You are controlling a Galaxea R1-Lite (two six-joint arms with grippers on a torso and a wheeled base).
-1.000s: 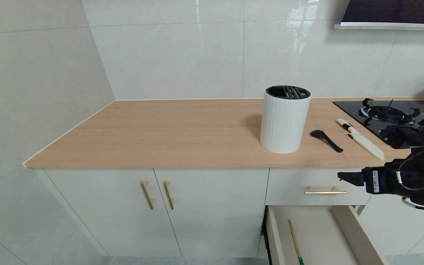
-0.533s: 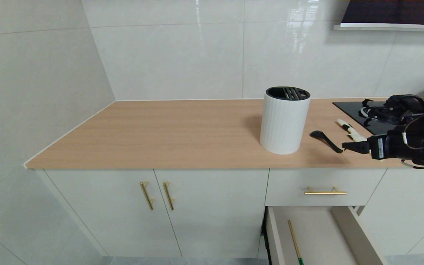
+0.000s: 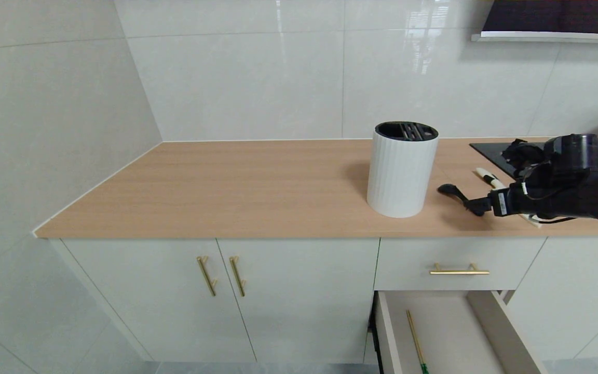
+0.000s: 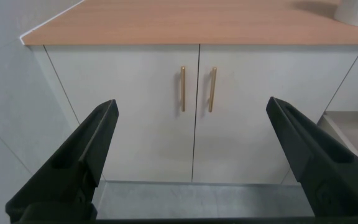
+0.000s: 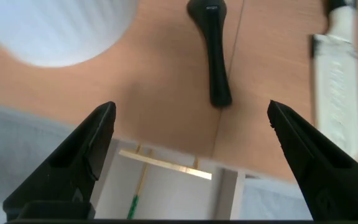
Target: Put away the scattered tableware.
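A black spoon [image 3: 452,192] [image 5: 213,56] lies on the wooden counter [image 3: 257,187] just right of the white ribbed utensil holder [image 3: 402,175] [image 5: 55,28]. A white knife [image 3: 487,178] [image 5: 336,81] lies to the right of the spoon, partly hidden by my right arm in the head view. My right gripper [image 3: 478,205] [image 5: 191,162] is open and hovers over the counter's front edge, by the spoon's handle end, with nothing between its fingers. My left gripper [image 4: 194,162] is open and empty, low in front of the cabinet doors [image 4: 196,89].
Under the counter a drawer [image 3: 491,332] stands pulled out, with chopsticks [image 3: 414,337] [image 5: 135,199] lying in it. A shut drawer with a gold handle [image 3: 459,270] is above it. A black gas hob [image 3: 496,156] sits at the counter's right end.
My right arm has moved about level from in front of the drawers in over the counter, its gripper ending by the spoon's handle. Spoon, knife and holder have not moved.
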